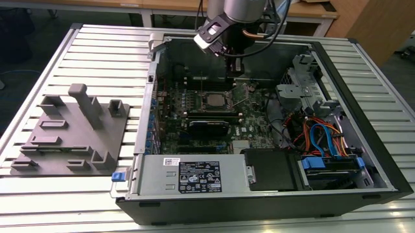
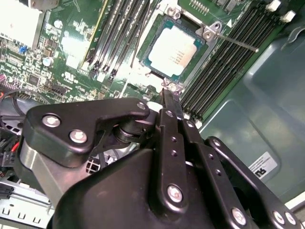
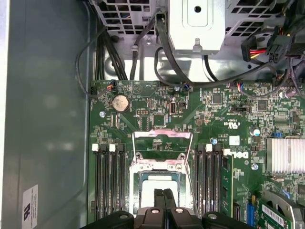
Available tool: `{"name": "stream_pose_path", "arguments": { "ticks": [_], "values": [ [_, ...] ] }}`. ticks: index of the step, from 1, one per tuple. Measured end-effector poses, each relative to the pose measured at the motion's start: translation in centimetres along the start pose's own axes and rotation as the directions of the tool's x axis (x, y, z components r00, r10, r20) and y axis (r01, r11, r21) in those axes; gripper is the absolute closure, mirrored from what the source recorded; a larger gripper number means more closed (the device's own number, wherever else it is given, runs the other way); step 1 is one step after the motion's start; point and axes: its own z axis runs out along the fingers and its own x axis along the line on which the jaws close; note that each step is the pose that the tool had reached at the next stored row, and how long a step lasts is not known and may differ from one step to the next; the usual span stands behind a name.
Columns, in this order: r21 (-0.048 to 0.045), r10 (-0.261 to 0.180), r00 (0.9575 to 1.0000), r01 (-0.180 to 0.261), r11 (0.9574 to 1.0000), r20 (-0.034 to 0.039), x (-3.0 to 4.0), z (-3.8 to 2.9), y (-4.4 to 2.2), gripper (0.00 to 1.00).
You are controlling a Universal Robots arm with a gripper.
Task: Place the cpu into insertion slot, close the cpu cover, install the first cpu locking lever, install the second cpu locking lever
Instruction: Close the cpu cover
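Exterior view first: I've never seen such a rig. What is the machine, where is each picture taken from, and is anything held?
The machine is a single robot arm; its gripper reaches into an open computer case lying on a slatted table. The exterior view looks on from off the arm; both wrist views ride on it, looking past the black fingers. These look shut, with nothing between them. The cpu lies in the insertion slot, and the cpu cover appears swung up. A grey fixture sits beside the case.

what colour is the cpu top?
The cpu top is pale silver metal; it shows best in the second wrist view.
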Motion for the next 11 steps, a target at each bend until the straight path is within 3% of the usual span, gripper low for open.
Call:
{"name": "stream_pose_path", "arguments": {
  "ticks": [11],
  "values": [
    [0.0,0.0,1.0,0.0,1.0,0.0,0.0,0.0,0.23,0.9]
  ]
}}
